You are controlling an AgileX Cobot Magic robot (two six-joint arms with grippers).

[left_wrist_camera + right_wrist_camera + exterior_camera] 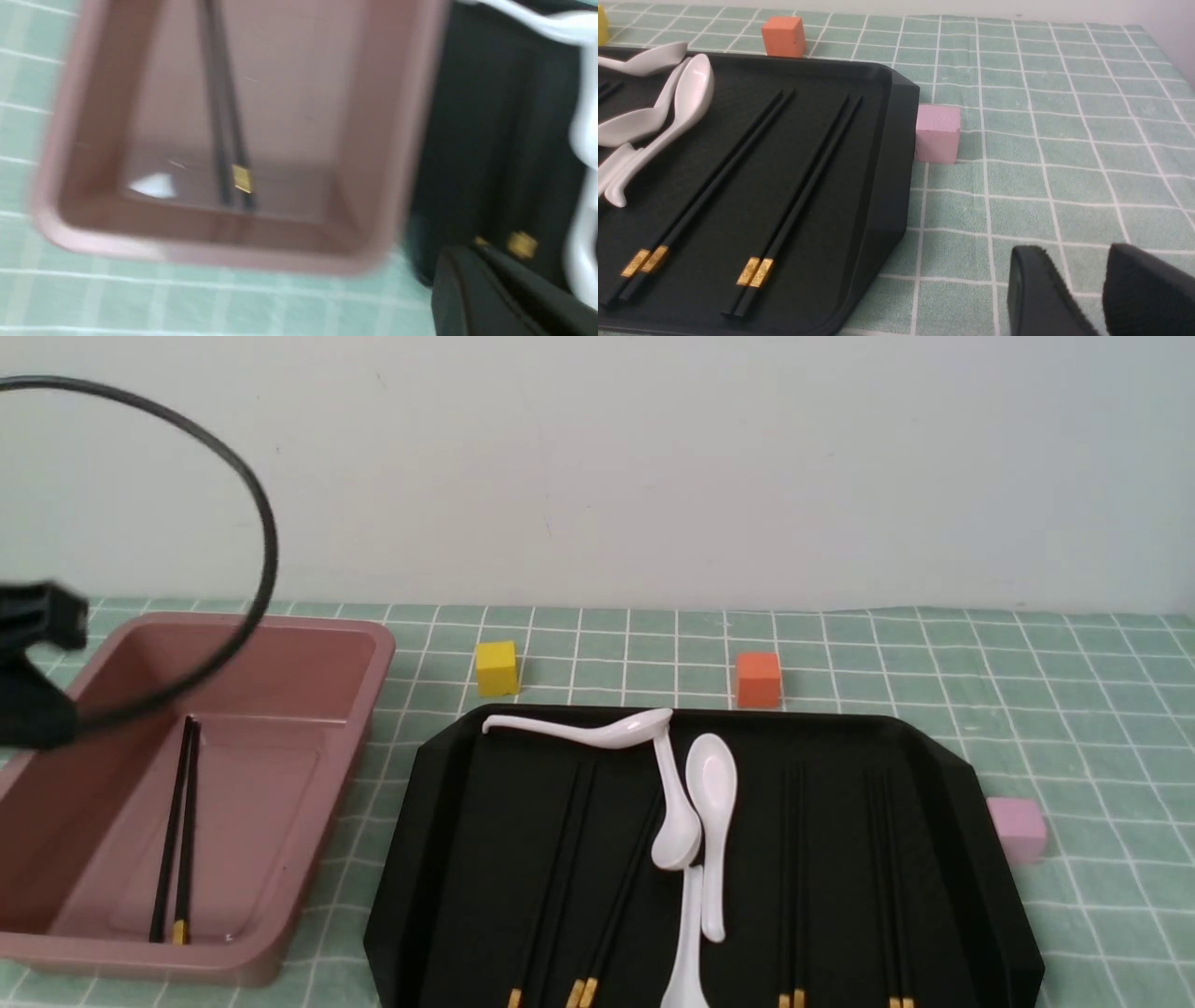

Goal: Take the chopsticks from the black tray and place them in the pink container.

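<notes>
One pair of black, gold-tipped chopsticks (177, 831) lies inside the pink container (355, 709) at the left. The left wrist view, which is blurred, shows that pair of chopsticks (229, 116) on the tub's floor. Several more pairs (558, 868) lie lengthwise on the black tray (448, 821); two of them (804, 186) show in the right wrist view. My left gripper (472, 254) is shut and empty, hanging high at the left, near the tub. My right gripper (1073, 249) is open and empty over the cloth, to the right of the tray.
Four white soup spoons (709, 784) lie across the tray's middle, among the chopsticks. Behind the tray stand a yellow cube (496, 668) and an orange cube (757, 679). A pale pink cube (1017, 829) sits at its right edge. A black cable (266, 541) loops above the tub.
</notes>
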